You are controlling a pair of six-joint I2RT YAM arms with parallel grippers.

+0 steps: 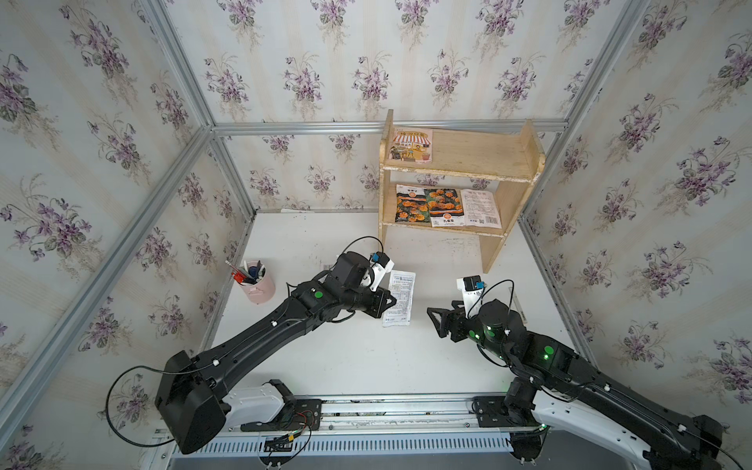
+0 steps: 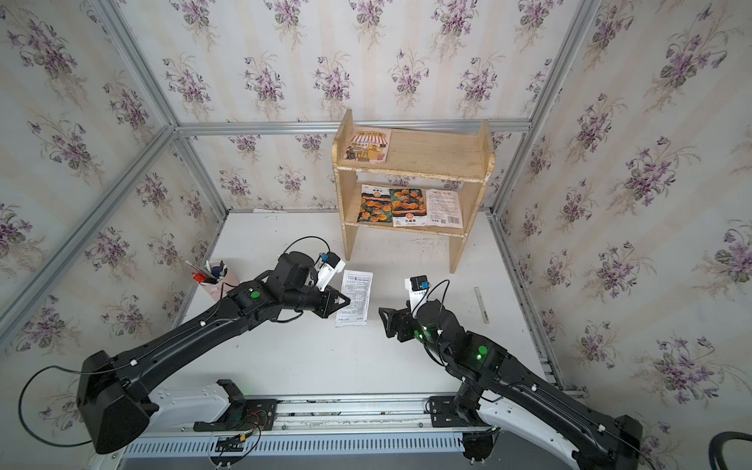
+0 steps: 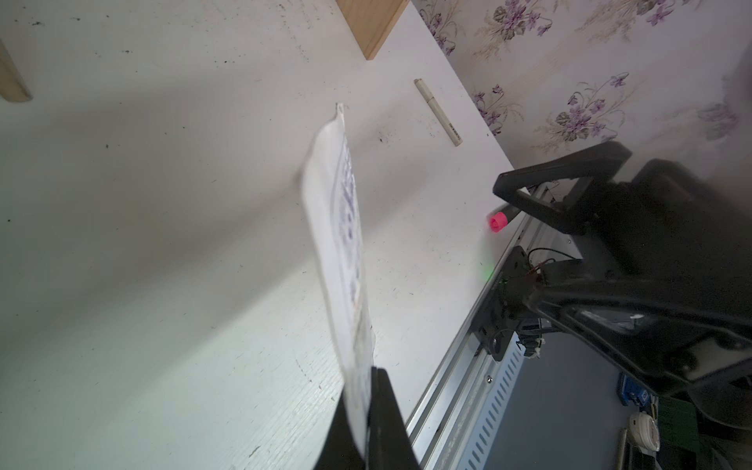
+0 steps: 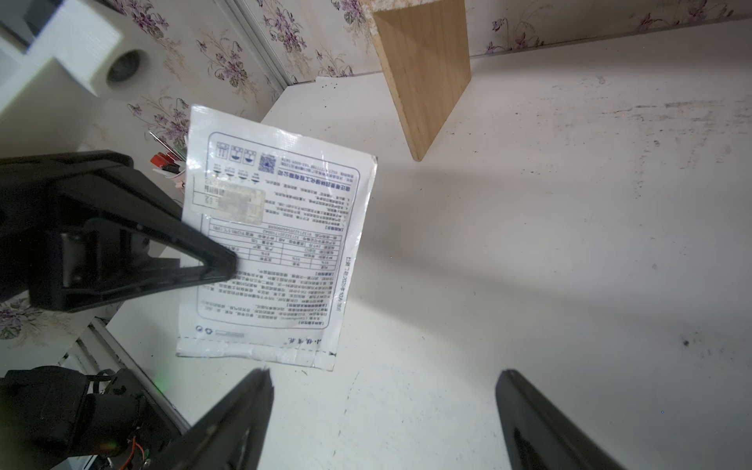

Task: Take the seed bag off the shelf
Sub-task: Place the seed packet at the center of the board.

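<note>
Violet-sprigged wallpaper lines the walls around a scuffed white worktop [image 1: 366, 366]. The shelf [image 1: 480, 156] stands at the back, toward the right side. Three seed packets [image 1: 445, 206] lie flat on its lower tier and an illustrated card [image 1: 411, 145] lies on the upper one. The seed bag [image 1: 401, 299] is off the shelf. The left jaws are clenched on one edge of it, holding it in the air above the worktop in front of the shelf, its printed white side toward the right arm [image 1: 549, 358]. The right jaws are spread wide and empty, near the bag without touching it. A pink cup [image 1: 260, 288] of pens stands near the left wall.
</note>
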